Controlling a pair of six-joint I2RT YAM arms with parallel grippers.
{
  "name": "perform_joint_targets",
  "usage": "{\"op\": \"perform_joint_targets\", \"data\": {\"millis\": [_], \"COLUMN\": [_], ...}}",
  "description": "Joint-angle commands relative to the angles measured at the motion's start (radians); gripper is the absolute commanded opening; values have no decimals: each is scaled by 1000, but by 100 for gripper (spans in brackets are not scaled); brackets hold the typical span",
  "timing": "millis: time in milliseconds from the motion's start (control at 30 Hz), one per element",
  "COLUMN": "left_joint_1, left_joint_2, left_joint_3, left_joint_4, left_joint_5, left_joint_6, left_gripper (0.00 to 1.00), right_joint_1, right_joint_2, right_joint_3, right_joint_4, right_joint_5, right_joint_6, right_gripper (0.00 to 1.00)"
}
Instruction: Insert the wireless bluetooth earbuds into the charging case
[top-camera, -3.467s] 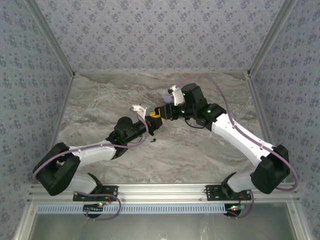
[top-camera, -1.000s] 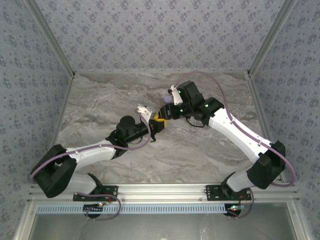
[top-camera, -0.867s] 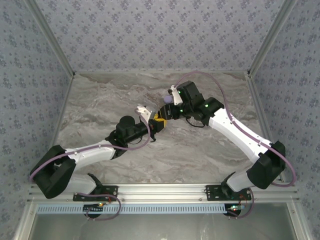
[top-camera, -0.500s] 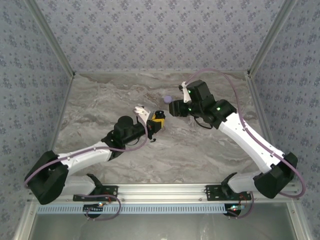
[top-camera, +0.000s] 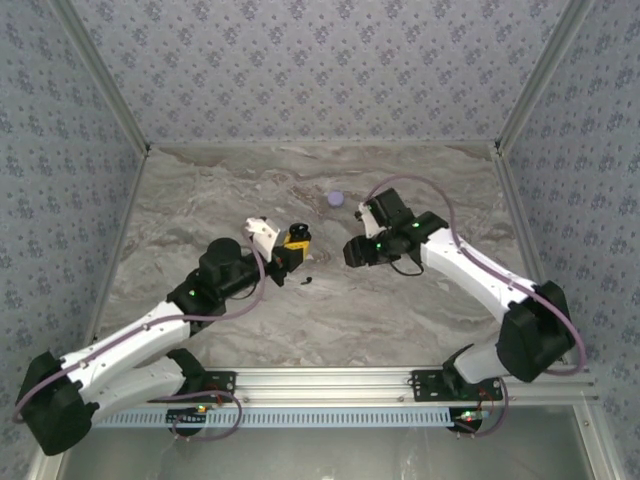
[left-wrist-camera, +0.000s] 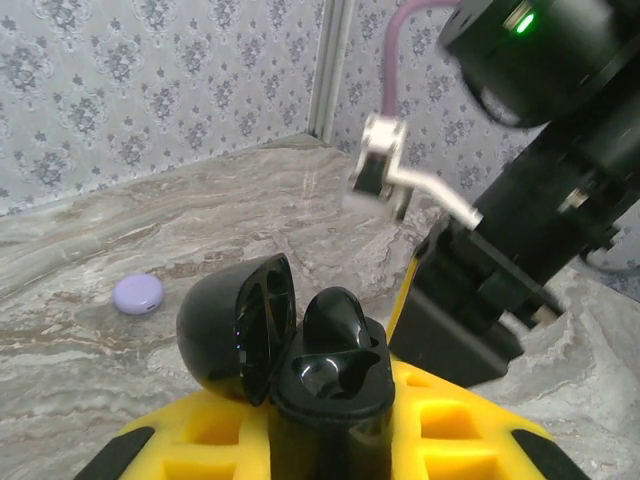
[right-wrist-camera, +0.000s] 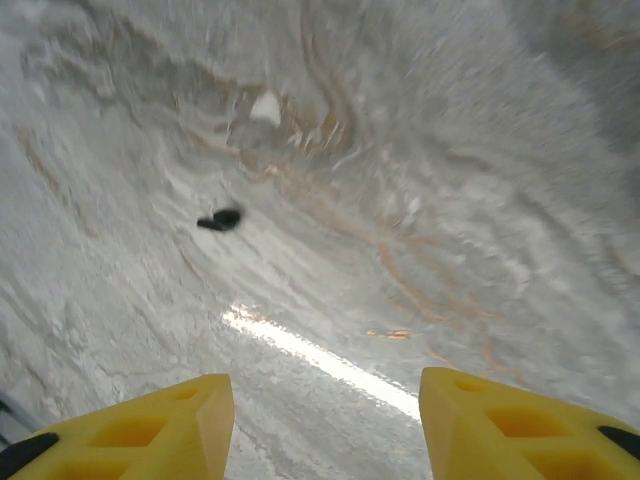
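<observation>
My left gripper (top-camera: 291, 241) is shut on the black charging case (left-wrist-camera: 330, 395), held upright between its yellow fingers (left-wrist-camera: 215, 430). The case's lid (left-wrist-camera: 232, 325) hangs open to the left. One black earbud (left-wrist-camera: 336, 314) sits in the case, and the socket (left-wrist-camera: 322, 372) beside it is empty. A second black earbud (top-camera: 307, 280) lies loose on the marble, just right of the left gripper and left of the right one; it lies ahead of the fingers in the right wrist view (right-wrist-camera: 222, 218). My right gripper (top-camera: 351, 251) hangs open over bare marble (right-wrist-camera: 325, 400), nothing between its fingers.
A round lavender case (top-camera: 335, 198) lies on the marble table (top-camera: 420, 320) toward the back, also in the left wrist view (left-wrist-camera: 138, 293). The right arm's black wrist (left-wrist-camera: 500, 290) stands close to the right of the held case. Patterned walls enclose three sides.
The right gripper has drawn away from the left gripper's case, toward me and to the right. The left arm has pulled back to the left with the case. The lavender case stayed put.
</observation>
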Motion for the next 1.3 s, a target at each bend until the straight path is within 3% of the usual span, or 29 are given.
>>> {"op": "perform_joint_targets", "data": {"millis": [0, 233, 467, 1267], "left_joint_1": [1, 2, 2, 1], "left_joint_2": [-49, -90, -100, -112], "left_joint_3": [30, 31, 31, 16], "left_joint_4": [-79, -115, -122, -128], "left_joint_5": [-31, -49, -56, -64], "left_joint_6": [23, 15, 17, 26], "left_gripper": [5, 5, 5, 5], "right_joint_1": [48, 154, 186, 194], "right_joint_2": [77, 265, 382, 590], "right_joint_3": [0, 75, 138, 337], "right_joint_4": [47, 90, 107, 57], "right_joint_5": [-80, -42, -37, 12], "right_joint_6": [-1, 45, 67, 54], "right_gripper": [50, 33, 24, 18]}}
